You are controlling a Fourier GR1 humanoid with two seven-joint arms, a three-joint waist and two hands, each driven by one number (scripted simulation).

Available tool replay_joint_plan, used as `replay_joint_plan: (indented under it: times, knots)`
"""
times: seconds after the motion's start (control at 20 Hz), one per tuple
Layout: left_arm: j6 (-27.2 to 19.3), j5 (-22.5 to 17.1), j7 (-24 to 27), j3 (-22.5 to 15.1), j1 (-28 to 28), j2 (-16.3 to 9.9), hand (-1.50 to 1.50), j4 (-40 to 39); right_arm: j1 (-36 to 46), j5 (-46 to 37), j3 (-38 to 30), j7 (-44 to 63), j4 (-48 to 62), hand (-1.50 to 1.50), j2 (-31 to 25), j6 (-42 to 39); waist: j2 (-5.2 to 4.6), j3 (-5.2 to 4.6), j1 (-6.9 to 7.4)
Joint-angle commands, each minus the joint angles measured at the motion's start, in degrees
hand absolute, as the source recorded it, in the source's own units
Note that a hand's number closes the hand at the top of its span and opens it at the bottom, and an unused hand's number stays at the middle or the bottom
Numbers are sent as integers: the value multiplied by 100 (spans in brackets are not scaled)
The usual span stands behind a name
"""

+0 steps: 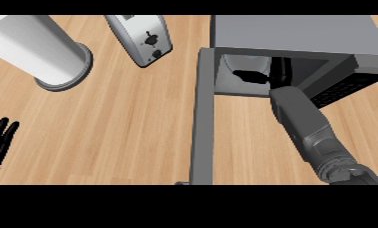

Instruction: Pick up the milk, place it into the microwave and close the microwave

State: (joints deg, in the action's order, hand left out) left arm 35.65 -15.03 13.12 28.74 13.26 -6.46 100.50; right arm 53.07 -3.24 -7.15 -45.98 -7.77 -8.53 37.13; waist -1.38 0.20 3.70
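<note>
The microwave (295, 32) stands at the upper right with its door (204, 122) swung open toward me. Inside its cavity stands a pale milk carton (247, 62), only partly visible under the top edge. My right forearm reaches up into the opening. My right hand (279, 71) is beside the carton, with dark fingers (249, 76) curled across the carton's lower front. My left hand (6, 136) rests open at the left edge, fingers up.
A silver toaster (144, 39) lies on the wooden counter left of the microwave. A tall white cylinder on a round grey base (40, 52) stands at the upper left. The open door splits the counter between the two arms.
</note>
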Motion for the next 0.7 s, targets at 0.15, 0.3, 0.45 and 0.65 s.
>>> replay_joint_plan:
  times: [0.15, 0.3, 0.45, 0.65]
  knots:
    - [86, 83, 82, -12, 292, 99, -150, 169, -693, 343, -301, -751, -287, -150, 301, -852, 80, -10, -208]
    - [242, 480, 134, -520, 739, 516, -150, 674, -728, 378, -299, -686, -399, -150, 361, -1104, 110, -12, -238]
    - [655, -15, -41, -547, 780, 318, -150, 596, -951, 471, -272, -745, -641, -150, 711, -1447, 152, -18, -333]
    - [797, -34, -202, -904, 617, 382, -150, 563, -1298, 738, -60, -1071, -686, -150, 841, -2195, 151, -15, -300]
